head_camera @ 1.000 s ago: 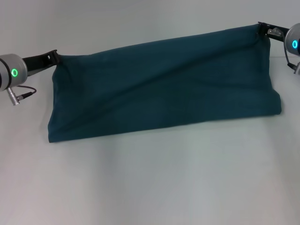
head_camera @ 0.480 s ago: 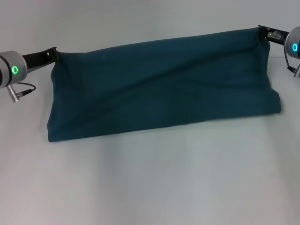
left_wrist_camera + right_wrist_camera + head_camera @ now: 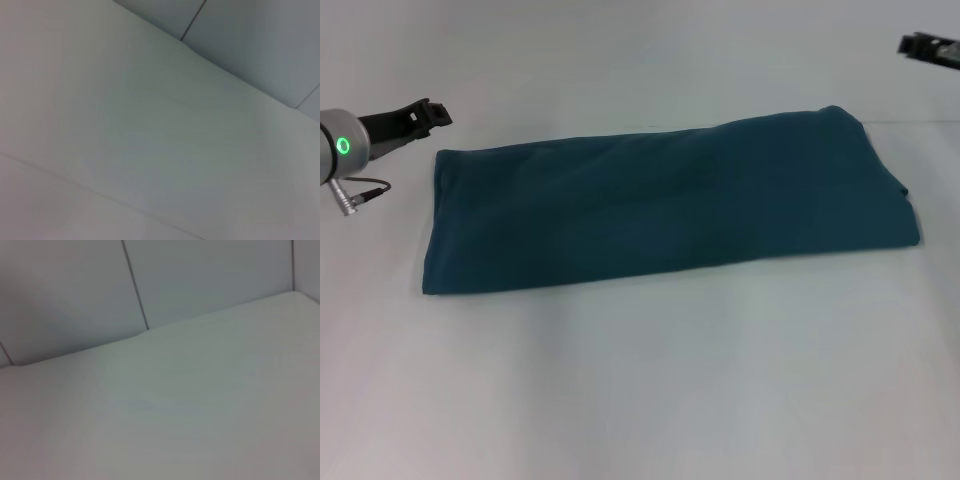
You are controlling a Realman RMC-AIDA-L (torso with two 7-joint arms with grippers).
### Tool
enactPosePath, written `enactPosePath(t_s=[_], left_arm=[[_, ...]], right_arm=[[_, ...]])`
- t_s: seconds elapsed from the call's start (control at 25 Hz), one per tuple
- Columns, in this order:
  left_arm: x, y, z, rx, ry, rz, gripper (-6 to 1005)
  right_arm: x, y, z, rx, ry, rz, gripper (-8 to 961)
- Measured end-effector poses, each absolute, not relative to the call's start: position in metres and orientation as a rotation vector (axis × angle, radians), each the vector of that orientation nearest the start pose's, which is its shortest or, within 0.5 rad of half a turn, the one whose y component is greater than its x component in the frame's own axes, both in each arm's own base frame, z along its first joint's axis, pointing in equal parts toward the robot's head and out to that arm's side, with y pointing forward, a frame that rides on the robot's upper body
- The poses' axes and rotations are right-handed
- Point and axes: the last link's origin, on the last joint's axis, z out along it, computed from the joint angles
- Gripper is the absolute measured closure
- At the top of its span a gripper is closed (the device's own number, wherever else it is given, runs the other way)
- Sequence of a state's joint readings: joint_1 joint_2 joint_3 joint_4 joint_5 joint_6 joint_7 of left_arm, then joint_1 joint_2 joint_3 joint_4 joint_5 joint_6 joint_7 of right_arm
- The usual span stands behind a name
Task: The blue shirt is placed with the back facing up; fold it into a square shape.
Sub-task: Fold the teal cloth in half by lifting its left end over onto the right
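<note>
Left gripper (image 3: pixel 438 112): hovered just beyond the blue shirt's (image 3: pixel 670 205) far-left corner, clear of the cloth, with nothing between its dark fingers; whether they stood spread or together could not be told.
Left arm: its grey wrist with a green ring light sat off the shirt's left end, a cable hanging below it.
Blue shirt: lay flat on the white table (image 3: pixel 650 390), folded into a long band, plain dark teal side up.
Shirt long axis: ran left to right across the table, the right end lying somewhat farther from the robot than the left.
Shirt ends: left end cut straight and square; right end rounded at its far corner, with a small fold at its edge.
Right gripper (image 3: pixel 920 46): only a dark tip showed, beyond the shirt's far-right corner and well apart from it; finger state could not be told.
Wrist views: showed only pale surface and wall panels.
</note>
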State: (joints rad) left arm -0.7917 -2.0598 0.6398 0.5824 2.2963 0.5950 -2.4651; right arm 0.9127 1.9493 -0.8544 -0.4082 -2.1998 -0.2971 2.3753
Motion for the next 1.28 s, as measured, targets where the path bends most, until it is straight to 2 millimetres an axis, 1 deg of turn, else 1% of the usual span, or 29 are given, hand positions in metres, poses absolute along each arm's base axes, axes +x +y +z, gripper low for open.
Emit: enactPosePath(t_s=[0.04, 0.16, 0.2, 0.28, 0.36, 0.4, 0.44, 0.48, 0.56, 0.6, 0.72, 0.76, 0.84, 0.92, 1.0, 1.12, 1.28], left_arm=[[-0.28, 0.467, 0.043, -1.611, -1.5, -0.574, 789], [-0.282, 0.46, 0.045, -1.616, -1.541, -0.599, 714], [-0.283, 0.455, 0.047, -1.62, -1.562, -0.616, 689], [-0.287, 0.441, 0.053, -1.627, -1.612, -0.69, 639], [-0.291, 0.425, 0.058, -1.634, -1.669, -0.783, 520], [-0.297, 0.403, 0.063, -1.646, -1.748, -0.906, 461], [-0.3, 0.394, 0.065, -1.646, -1.78, -0.962, 402], [-0.3, 0.394, 0.065, -1.646, -1.78, -0.962, 369], [-0.31, 0.372, 0.071, -1.622, -1.858, -1.079, 303], [-0.316, 0.362, 0.072, -1.61, -1.897, -1.115, 270], [-0.329, 0.333, 0.069, -1.561, -2.022, -1.226, 171], [-0.333, 0.324, 0.067, -1.535, -2.061, -1.263, 152], [-0.34, 0.311, 0.064, -1.487, -2.114, -1.306, 114], [-0.345, 0.303, 0.058, -1.445, -2.162, -1.313, 76], [-0.349, 0.299, 0.051, -1.406, -2.213, -1.288, 77], [-0.355, 0.298, 0.036, -1.333, -2.281, -1.251, 79], [-0.364, 0.3, 0.022, -1.246, -2.325, -1.186, 87]], right_arm=[[0.259, 0.512, 0.076, -1.596, 1.203, 0.446, 772], [0.267, 0.507, 0.094, -1.624, 1.297, 0.47, 626], [0.269, 0.504, 0.098, -1.644, 1.337, 0.483, 578], [0.273, 0.487, 0.106, -1.721, 1.44, 0.556, 487], [0.275, 0.462, 0.106, -1.828, 1.527, 0.66, 403], [0.277, 0.446, 0.104, -1.882, 1.564, 0.723, 361], [0.281, 0.429, 0.103, -1.929, 1.595, 0.794, 319], [0.283, 0.415, 0.102, -1.972, 1.618, 0.858, 277], [0.294, 0.382, 0.1, -2.03, 1.676, 0.965, 234], [0.301, 0.365, 0.098, -2.045, 1.718, 1.003, 234], [0.319, 0.326, 0.096, -2.034, 1.823, 1.104, 234], [0.325, 0.316, 0.097, -2.012, 1.849, 1.139, 234], [0.332, 0.301, 0.1, -1.97, 1.868, 1.213, 234], [0.336, 0.293, 0.103, -1.938, 1.861, 1.268, 234], [0.336, 0.291, 0.105, -1.936, 1.85, 1.284, 234], [0.332, 0.296, 0.103, -1.966, 1.835, 1.279, 234], [0.324, 0.304, 0.099, -2.003, 1.814, 1.276, 234]])
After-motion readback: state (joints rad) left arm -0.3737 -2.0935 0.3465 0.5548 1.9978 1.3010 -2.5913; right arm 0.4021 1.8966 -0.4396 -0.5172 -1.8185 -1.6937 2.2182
